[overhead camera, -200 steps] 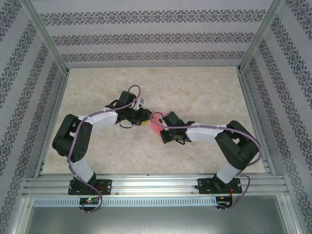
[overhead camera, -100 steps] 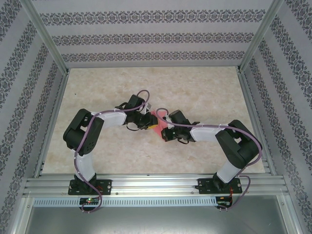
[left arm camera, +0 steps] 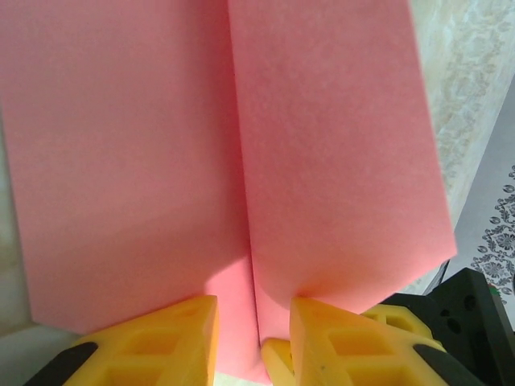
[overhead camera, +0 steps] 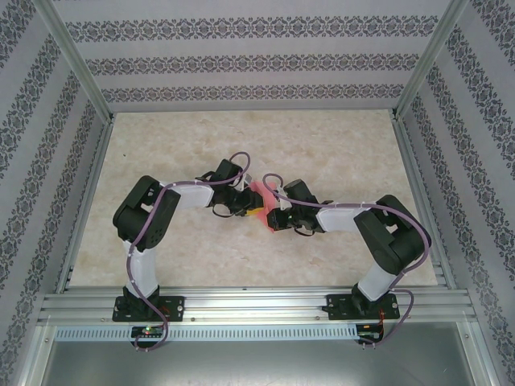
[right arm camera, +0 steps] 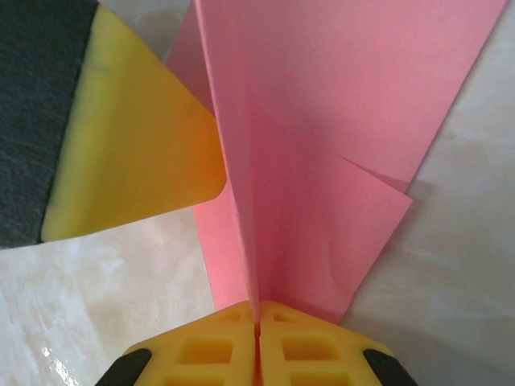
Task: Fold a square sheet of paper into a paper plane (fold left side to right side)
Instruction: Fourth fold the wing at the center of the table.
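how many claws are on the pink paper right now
2. The right claw is shut on the upright crease of the pink paper; the left claw straddles that crease, open.

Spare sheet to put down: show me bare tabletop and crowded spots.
Bare: the beige marbled tabletop from the far patterned wall to the arms, and the strip between arms and near aluminium rail. Crowded: the middle, where left gripper and right gripper meet at the salmon-pink folded paper.

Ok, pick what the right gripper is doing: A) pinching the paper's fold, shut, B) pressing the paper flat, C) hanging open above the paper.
A: in the right wrist view the right gripper is shut on the standing crease of the pink paper.
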{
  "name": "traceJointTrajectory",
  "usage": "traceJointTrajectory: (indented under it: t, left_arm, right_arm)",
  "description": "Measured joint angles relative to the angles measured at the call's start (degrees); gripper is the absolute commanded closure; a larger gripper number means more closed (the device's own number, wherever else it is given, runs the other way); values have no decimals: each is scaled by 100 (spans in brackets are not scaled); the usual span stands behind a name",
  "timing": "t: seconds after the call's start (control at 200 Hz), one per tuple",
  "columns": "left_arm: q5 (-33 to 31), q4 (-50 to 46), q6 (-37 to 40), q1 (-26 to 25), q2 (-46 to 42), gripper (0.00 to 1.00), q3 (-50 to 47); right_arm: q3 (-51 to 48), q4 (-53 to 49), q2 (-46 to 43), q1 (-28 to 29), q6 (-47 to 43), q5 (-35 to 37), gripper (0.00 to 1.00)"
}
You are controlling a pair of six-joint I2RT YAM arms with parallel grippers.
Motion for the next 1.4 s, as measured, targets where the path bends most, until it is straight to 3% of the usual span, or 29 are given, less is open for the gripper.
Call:
traceJointTrajectory:
  t: [0.28,0.974,1.399]
  left_arm:
    - [-4,4,-61,-2,107,68,92]
    - [-61,-2,-63,-28,170,68,181]
    - [-114,-76,-59,-39,179,69,225]
  right_arm:
    - [0,92,46,-66,28,-111,89]
    - [-28,181,-2,-188,120,-332,70]
    - [-85,197,-671,-887,358,-721,61]
